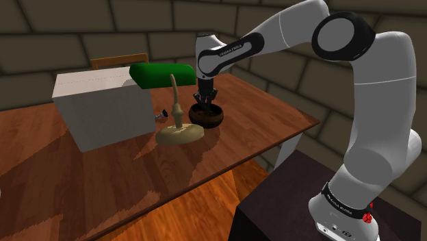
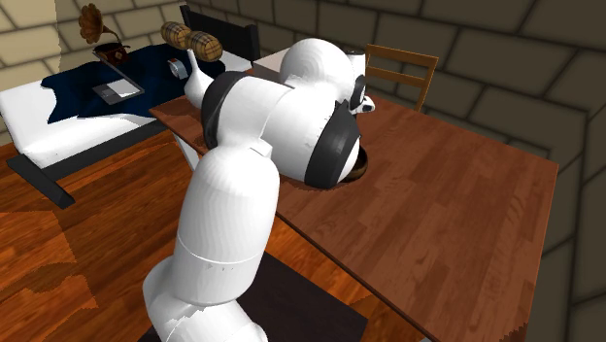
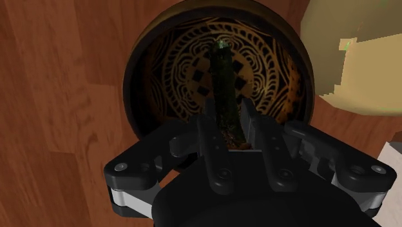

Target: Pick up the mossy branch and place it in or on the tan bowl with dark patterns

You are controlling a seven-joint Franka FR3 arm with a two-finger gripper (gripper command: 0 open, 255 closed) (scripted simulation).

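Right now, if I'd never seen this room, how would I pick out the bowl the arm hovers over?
Start at the long wooden table and follow the white arm down to its black gripper. Directly beneath sits the bowl, beside a pale tan stand with a curved stem. It alone is dark and round, with tan patterns drawn inside.

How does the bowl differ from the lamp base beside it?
The bowl is dark brown with patterns inside; the lamp base is plain pale tan. The bowl is hollow; the lamp base is a low disc bearing a stem. The jaws hold the branch over the bowl, not over the lamp base. Both are round and stand on the table.
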